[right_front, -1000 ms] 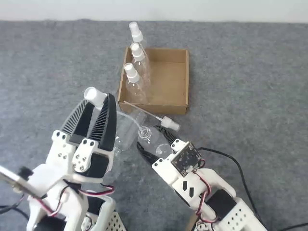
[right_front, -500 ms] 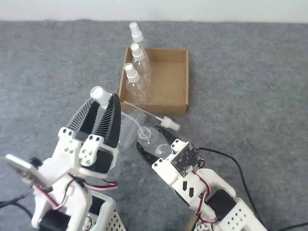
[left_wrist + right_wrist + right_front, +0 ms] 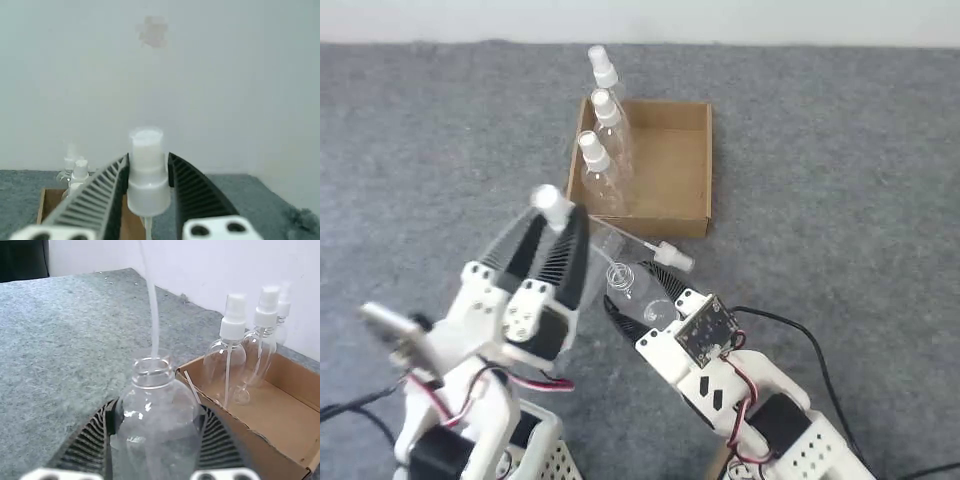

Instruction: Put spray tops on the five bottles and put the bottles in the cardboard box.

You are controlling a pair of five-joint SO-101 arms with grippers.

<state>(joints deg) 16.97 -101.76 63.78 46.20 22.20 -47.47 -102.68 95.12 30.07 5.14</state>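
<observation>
Pinching the spray top (image 3: 146, 172) at its collar, the left hand (image 3: 552, 215) dangles its tube (image 3: 152, 315) into the bottle (image 3: 150, 377) that the right hand (image 3: 157, 411) clasps by the belly, near the cardboard box (image 3: 675, 215); clear plastic, probably light, slick, easily squashed.

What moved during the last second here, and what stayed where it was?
The left gripper, shut on a spray top, swung sideways across the table toward the open bottle held in the right gripper. The top's tube now reaches the bottle's neck. Nothing was grasped or released. The right gripper, the three capped bottles, the cardboard box and the loose spray top stayed put.
</observation>
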